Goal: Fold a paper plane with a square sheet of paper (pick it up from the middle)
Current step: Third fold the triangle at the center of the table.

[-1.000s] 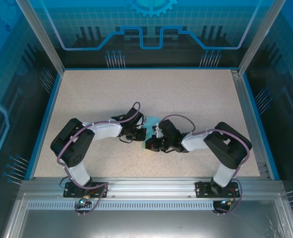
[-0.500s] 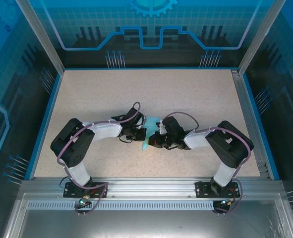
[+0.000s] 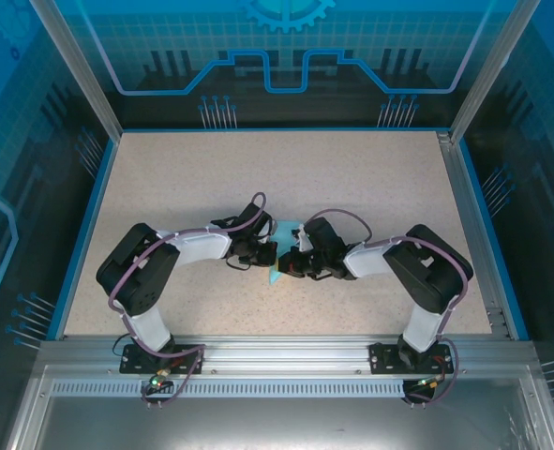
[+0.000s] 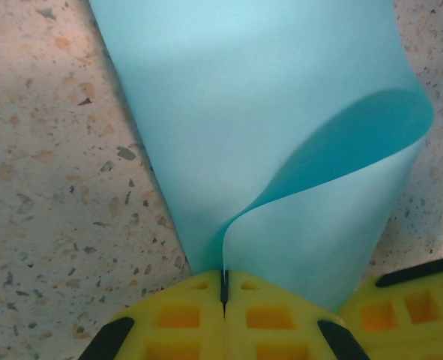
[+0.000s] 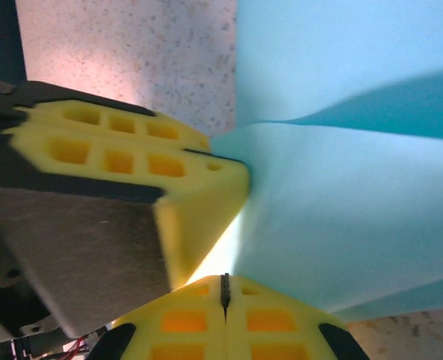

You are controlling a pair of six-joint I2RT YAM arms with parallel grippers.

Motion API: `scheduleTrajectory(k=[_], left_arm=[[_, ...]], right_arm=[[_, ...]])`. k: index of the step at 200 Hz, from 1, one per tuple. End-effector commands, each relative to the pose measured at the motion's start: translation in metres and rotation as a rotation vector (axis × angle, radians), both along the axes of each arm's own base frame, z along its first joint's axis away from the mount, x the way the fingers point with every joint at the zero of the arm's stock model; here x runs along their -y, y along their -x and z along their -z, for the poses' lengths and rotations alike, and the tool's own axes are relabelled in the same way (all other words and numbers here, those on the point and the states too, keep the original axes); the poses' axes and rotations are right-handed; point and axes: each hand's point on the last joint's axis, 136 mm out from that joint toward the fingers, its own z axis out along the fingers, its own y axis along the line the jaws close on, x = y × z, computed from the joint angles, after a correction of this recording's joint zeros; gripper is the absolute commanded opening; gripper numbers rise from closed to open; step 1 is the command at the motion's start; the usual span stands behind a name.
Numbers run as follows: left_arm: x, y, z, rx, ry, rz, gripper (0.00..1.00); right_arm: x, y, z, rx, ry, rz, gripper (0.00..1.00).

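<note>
Black-and-white arms (image 3: 202,246), purple cables (image 3: 256,200), yellow pincer pads (image 4: 178,324) (grid of square holes)

Bright, even light falls from overhead in the top view. The speckled table (image 3: 351,187) shows no glare, the arms throw only short, soft shadows, and the blue walls (image 3: 14,187) stay dim. In the left wrist view the square sheet of paper (image 4: 266,112) is sharp, its curled flap shaded darker. In the right wrist view the paper looks soft and the yellow finger pads (image 5: 199,187) are blurred, with a warm glare between them.
</note>
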Motion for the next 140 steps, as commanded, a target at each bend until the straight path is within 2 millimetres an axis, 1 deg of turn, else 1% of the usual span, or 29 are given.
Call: scheduleTrajectory(k=[1,19,37,50,67,75,92,116,140], left_arm=[[-0.003,0.005,0.011,-0.033,-0.022,0.024,0.0],[-0.004,0.005,0.012,-0.035,-0.023,0.026,0.0],[-0.004,0.005,0.013,-0.037,-0.026,0.027,0.0],[-0.004,0.005,0.013,-0.036,-0.028,0.027,0.0],[-0.004,0.005,0.012,-0.035,-0.027,0.027,0.0],[-0.004,0.005,0.011,-0.034,-0.026,0.027,0.0],[-0.004,0.004,0.009,-0.031,-0.023,0.026,0.0],[-0.003,0.004,0.009,-0.03,-0.022,0.026,0.0],[-0.003,0.004,0.009,-0.034,-0.021,0.03,0.0]], right_arm=[[0.012,0.003,0.019,-0.032,0.042,0.002,0.0],[0.016,0.005,0.027,-0.049,0.053,0.006,0.0],[0.015,0.005,0.024,-0.053,0.035,0.005,0.0],[0.014,0.003,0.016,-0.042,0.019,0.004,0.0],[0.013,-0.002,-0.002,-0.011,-0.002,0.005,0.0],[0.015,-0.005,-0.01,0.012,-0.005,0.007,0.0],[0.021,-0.015,-0.02,0.044,-0.007,0.023,0.0],[0.03,-0.025,-0.018,0.043,-0.017,0.046,0.0],[0.03,-0.032,-0.015,0.037,-0.039,0.051,0.0]])
